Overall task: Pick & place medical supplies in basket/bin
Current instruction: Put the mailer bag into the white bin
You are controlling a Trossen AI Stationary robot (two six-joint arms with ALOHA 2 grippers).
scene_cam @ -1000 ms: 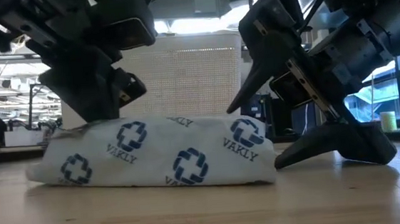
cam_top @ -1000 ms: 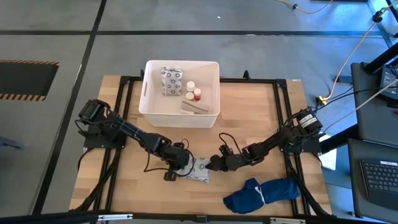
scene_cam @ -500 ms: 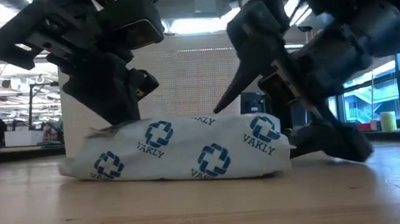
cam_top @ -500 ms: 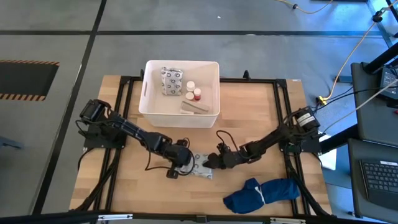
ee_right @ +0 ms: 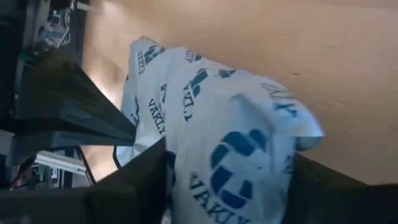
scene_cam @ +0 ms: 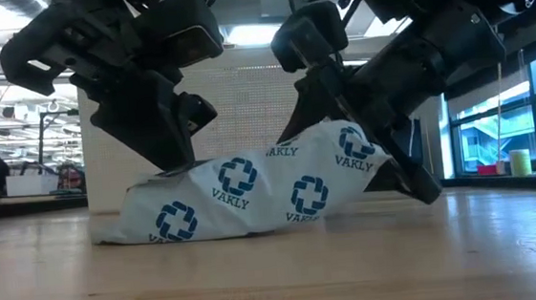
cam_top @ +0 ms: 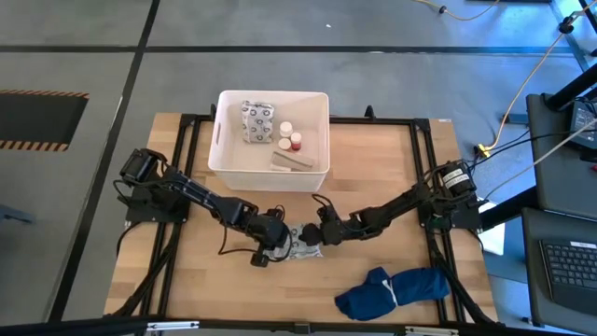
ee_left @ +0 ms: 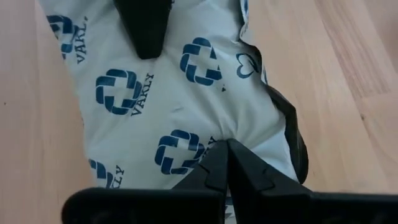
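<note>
A white soft packet point(cam_top: 304, 245) printed with blue crosses lies on the wooden table point(cam_top: 392, 177), between my two grippers. My left gripper point(cam_top: 277, 247) is shut, and its tips rest on the top of the packet near its left end. My right gripper point(cam_top: 316, 235) is closing on the packet's right end, which is raised in the low view. The white basket point(cam_top: 224, 140) stands at the far side. It holds another printed packet point(cam_top: 258, 121), small white and red pieces point(cam_top: 291, 136) and a tan roll point(cam_top: 291, 161). My left gripper presses its shut fingertips point(ee_left: 227, 163) down on the packet's upper face point(ee_left: 186, 112), slanting down from the table's left. That end point(scene_cam: 136, 232) stays on the table. My right gripper is closing on the packet's right end point(ee_right: 239, 155), one finger above point(scene_cam: 305, 104) and one below point(scene_cam: 412, 179). The fingers slant down from the table's right. The right end is tilted up off the wood.
A dark blue cloth bundle point(cam_top: 392, 291) lies near the front right corner. A black frame point(cam_top: 424, 168) runs round the table top. Bare wood lies between the basket and the packet.
My right gripper has gone toward the table's left, onto the packet. One finger has slid under the packet's right end, and the fingers are closing on it. That end has tipped up off the table, while the left end has stayed down under my left gripper.
</note>
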